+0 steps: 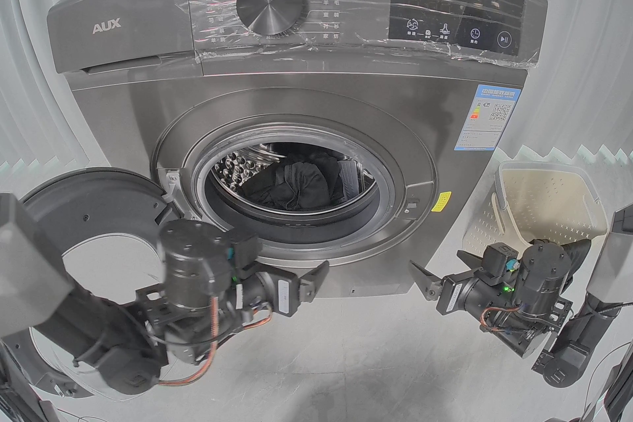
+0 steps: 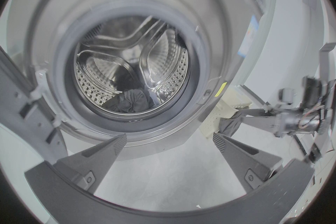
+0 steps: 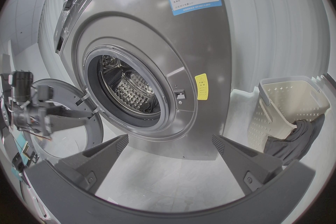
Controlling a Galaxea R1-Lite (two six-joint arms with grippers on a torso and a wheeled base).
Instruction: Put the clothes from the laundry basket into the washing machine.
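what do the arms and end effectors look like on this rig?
The left arm and right arm are dark grey with cylindrical joints. The left end effector and right end effector each have two wedge-shaped grey fingers with textured pads. An orange cable loops at each wrist; a green light shows on the right.

The washing machine (image 1: 132, 113) bears a brand mark (image 1: 106, 26) on its drawer front (image 1: 151, 14), a blue energy label (image 1: 486, 118) and a yellow sticker (image 1: 441, 201); small characters (image 1: 331, 4) ring the dial (image 1: 270, 3).

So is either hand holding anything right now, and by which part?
Nothing is held: the left hand and the right hand are both open and empty, before the washing machine.
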